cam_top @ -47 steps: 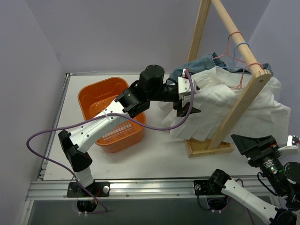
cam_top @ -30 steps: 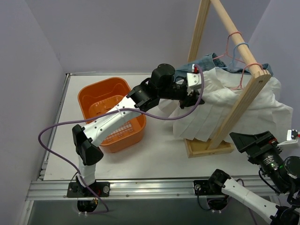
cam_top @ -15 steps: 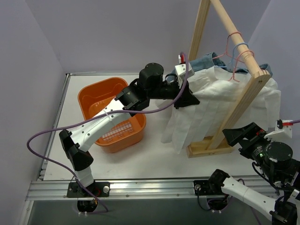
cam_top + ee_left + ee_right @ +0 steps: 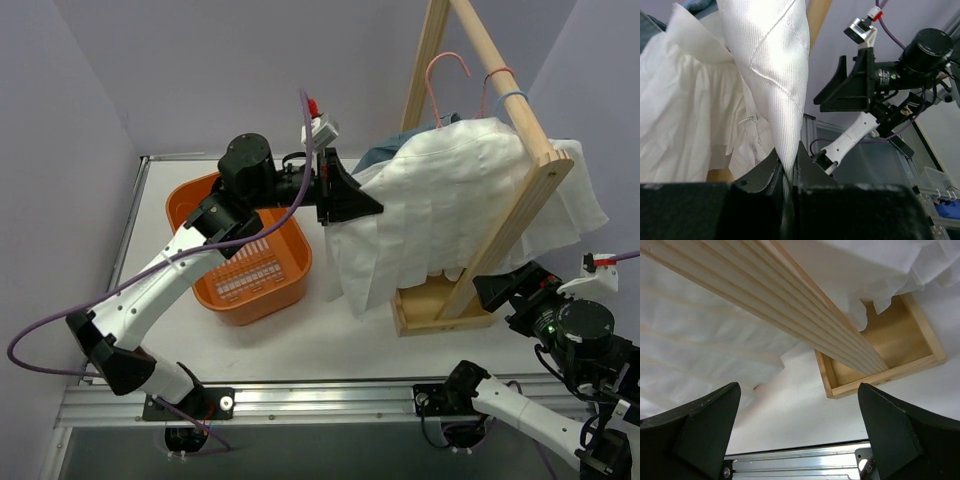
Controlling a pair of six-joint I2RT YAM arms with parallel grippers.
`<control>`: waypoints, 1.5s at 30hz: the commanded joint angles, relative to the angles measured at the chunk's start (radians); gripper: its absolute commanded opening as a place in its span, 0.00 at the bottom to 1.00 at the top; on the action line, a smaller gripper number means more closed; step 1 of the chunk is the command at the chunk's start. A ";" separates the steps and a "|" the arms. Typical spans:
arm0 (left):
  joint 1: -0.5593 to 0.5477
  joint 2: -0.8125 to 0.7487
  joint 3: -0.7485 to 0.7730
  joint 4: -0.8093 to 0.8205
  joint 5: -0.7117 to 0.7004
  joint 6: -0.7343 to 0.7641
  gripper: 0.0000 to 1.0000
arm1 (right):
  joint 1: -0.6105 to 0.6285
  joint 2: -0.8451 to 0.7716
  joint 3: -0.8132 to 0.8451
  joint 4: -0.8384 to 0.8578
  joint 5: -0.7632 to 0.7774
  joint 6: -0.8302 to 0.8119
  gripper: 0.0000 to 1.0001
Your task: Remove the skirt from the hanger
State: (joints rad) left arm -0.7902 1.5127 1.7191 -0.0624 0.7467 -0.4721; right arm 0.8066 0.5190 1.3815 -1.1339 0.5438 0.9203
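The white skirt (image 4: 450, 190) is below the wooden rack's sloping rod (image 4: 495, 65) and hangs down to the left of the rack. My left gripper (image 4: 372, 208) is shut on the skirt's left edge, and the cloth (image 4: 775, 75) runs down between its fingers (image 4: 786, 170). A pink hanger (image 4: 447, 72) stands up off the rod, to its left, above the skirt, its lower part hidden behind the cloth. My right gripper (image 4: 505, 282) is open, low at the rack's front post, holding nothing. In the right wrist view it (image 4: 800, 435) looks down past the post and skirt at the rack's base.
An orange basket (image 4: 200, 215) sits under my left arm. A blue denim garment (image 4: 395, 152) hangs behind the skirt, with red and blue hangers (image 4: 505, 88) on the rod. The rack's wooden base (image 4: 430, 310) lies on the table by my right gripper.
My left arm has drawn back to the left and up with the skirt's edge in its grip. The skirt has come away from the rod, and the pink hanger now pokes up above it.
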 commanded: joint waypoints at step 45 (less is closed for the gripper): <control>0.066 -0.556 -0.550 -0.518 -0.178 0.234 0.02 | -0.234 0.260 0.227 0.396 -0.775 -0.581 0.91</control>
State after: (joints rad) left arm -0.7292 0.9573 1.1568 -0.6880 0.4984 -0.2394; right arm 0.6765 0.7223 1.4689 -0.7750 0.0032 0.5270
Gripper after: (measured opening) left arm 0.117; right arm 0.894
